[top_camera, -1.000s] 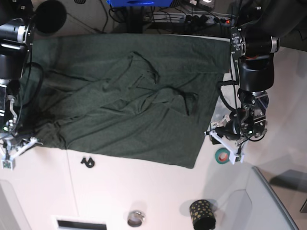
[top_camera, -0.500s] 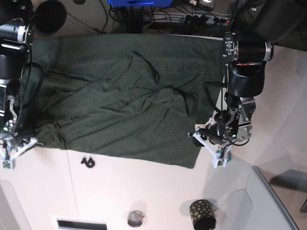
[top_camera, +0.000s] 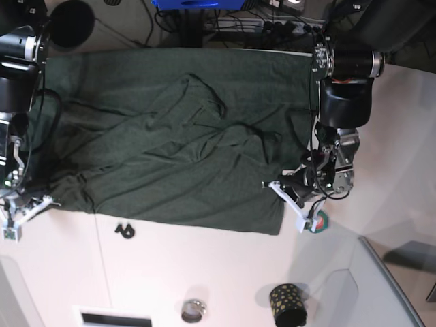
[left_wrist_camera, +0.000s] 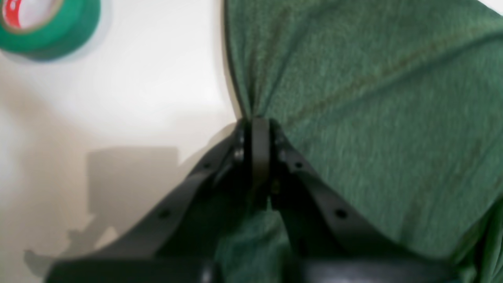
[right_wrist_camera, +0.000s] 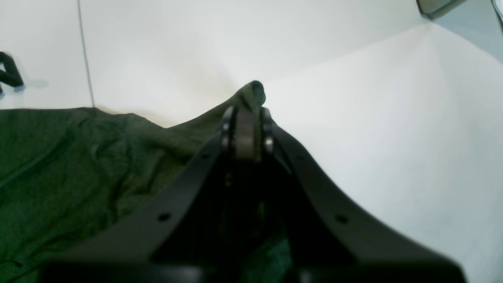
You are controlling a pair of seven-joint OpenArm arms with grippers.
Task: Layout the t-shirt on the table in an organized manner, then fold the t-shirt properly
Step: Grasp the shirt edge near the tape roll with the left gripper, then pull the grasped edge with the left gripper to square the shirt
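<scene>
Both grippers were clamped on the large dark green short-sleeved t-shirt, which lay spread but rumpled across the far half of the big smooth white table. The left gripper had its jaws pinched together on the shirt's side edge near a lower corner, the fabric puckering into folds at the tips. The right gripper was likewise closed on a small peak of cloth at the opposite corner, a nub of fabric poking out beyond the tips.

The step in hand looked like the laying-out stage: with opposite corners held, the shirt was not yet flat, as ridges and creases ran through its middle. The next move probably called for pulling the two corners apart and toward the near edge to draw the wrinkles out, keeping the tension even so neither pinch slipped.

As for containers, a small black cup with gold dots stood near the front edge, its contents not discernible, and a grey bin corner showed at lower right, with nothing visible in the part seen. A green tape roll lay just beside the left gripper.
</scene>
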